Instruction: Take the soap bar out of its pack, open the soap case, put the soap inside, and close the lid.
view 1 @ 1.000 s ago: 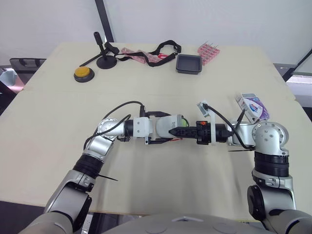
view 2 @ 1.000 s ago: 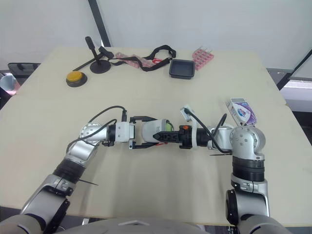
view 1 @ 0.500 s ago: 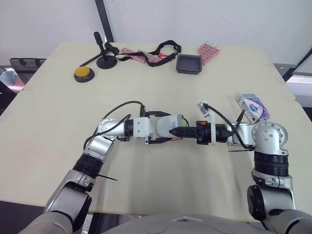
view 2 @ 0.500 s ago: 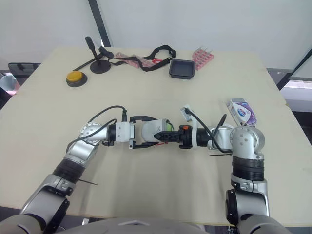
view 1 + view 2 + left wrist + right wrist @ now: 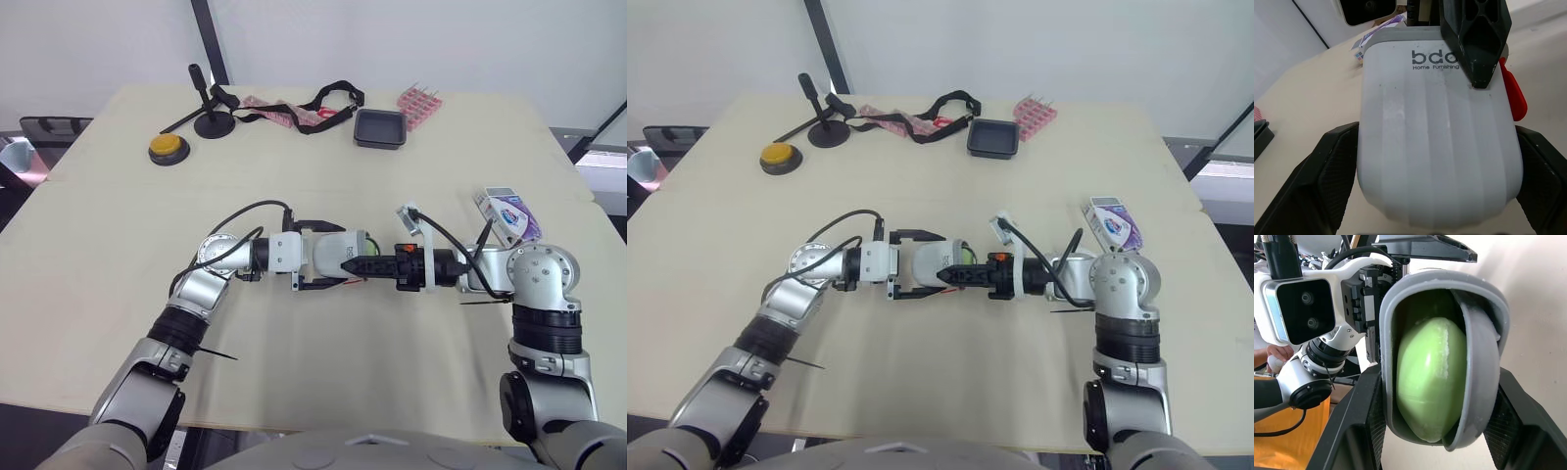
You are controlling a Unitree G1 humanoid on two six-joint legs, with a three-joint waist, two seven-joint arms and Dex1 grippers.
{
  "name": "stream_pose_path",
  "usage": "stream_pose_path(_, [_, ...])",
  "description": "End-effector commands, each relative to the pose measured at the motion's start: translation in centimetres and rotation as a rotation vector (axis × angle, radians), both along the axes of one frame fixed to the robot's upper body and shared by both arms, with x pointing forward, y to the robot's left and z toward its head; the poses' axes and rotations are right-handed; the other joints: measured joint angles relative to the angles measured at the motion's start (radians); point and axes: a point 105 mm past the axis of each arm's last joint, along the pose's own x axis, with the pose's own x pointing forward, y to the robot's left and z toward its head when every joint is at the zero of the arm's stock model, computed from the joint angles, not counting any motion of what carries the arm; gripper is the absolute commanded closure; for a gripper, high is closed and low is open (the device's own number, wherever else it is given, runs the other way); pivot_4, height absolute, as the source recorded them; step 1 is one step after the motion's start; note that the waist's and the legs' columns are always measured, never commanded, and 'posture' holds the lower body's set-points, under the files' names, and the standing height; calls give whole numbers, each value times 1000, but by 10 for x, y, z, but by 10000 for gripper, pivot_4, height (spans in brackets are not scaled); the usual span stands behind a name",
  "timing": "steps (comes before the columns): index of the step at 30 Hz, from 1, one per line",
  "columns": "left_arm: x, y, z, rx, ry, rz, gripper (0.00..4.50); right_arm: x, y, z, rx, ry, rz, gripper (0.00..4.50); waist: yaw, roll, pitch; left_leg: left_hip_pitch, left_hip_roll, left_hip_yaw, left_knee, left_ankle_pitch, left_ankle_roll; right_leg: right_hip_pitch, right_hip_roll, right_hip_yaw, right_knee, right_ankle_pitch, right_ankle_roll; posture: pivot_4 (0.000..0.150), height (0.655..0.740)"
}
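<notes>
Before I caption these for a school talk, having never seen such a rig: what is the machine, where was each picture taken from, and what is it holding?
It is a humanoid robot with two arms, each ending in a two-fingered gripper. The two wide pictures come from cameras on its head, looking down over a table; the two close ones come from cameras on its wrists. The right gripper clamps a pale soap case, and the left gripper is open around it from the other side. Inside the part-open case sits a green soap bar. On the table lie the soap pack, a black tray and a yellow button.
</notes>
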Motion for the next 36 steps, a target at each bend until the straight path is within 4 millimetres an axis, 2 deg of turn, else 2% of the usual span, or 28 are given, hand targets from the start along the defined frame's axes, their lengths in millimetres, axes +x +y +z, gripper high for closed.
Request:
stream_pose_path(1, [7, 10, 17, -30, -11, 13, 52, -5, -2, 7, 2, -31, 25, 23539, 1, 0, 0, 0, 0, 0, 0, 0, 0, 0, 0, 0, 0, 0, 0, 1500, 7400])
stream_pose_path(10, [14, 44, 11, 92, 161, 12, 52, 0, -16, 5, -83, -68, 11, 23539, 2, 0, 0, 1, 0, 0, 0, 0, 0, 0, 0, 0, 0, 0, 0, 1500, 7400])
stream_pose_path(13, [21, 47, 14, 76, 309, 45, 52, 5, -19, 9, -172, -153, 26, 23539, 3, 1, 0, 0, 0, 0, -1, 0, 0, 0, 0, 0, 0, 0, 0, 1500, 7400])
stream_pose_path(17, [21, 42, 19, 73, 417, 51, 52, 10, -23, 14, -375, -345, 110, 23539, 2, 2, 2, 0, -1, 0, -1, 0, 0, 0, 0, 0, -1, 0, 0, 1500, 7400])
stream_pose_path(19, [17, 35, 23, 74, 485, 33, 52, 8, -19, 23, -498, -487, 225, 23539, -2, 3, 3, -3, 0, 0, -2, 0, -1, 1, 0, 1, -1, 0, 0, 1500, 7400])
stream_pose_path(22, [16, 27, 27, 108, 537, 42, 52, 4, -10, 35, -561, -591, 336, 23539, -5, 3, 3, -3, 0, 0, -5, 1, -2, 1, 1, 0, -2, 0, 0, 1500, 7400])
stream_pose_path(25, [16, 19, 36, 115, 556, 43, 52, 4, -8, 35, -675, -685, 430, 23539, -5, 3, 3, -3, 0, 0, -5, 1, -2, 1, 2, 1, -3, 0, 0, 1500, 7400])
stream_pose_path(30, [12, 5, 48, 110, 524, 12, 52, 6, -4, 33, -804, -784, 550, 23539, 1, 3, 3, -4, 0, 0, -5, 2, -2, 2, 1, 1, -3, 0, 0, 1500, 7400])
stream_pose_path(36, [-11, -10, 47, 152, 524, -77, 52, 14, -1, 28, -908, -821, 614, 23539, -3, 3, 3, -4, 0, 0, -5, 2, -2, 2, 1, 1, -2, 0, 0, 1500, 7400])
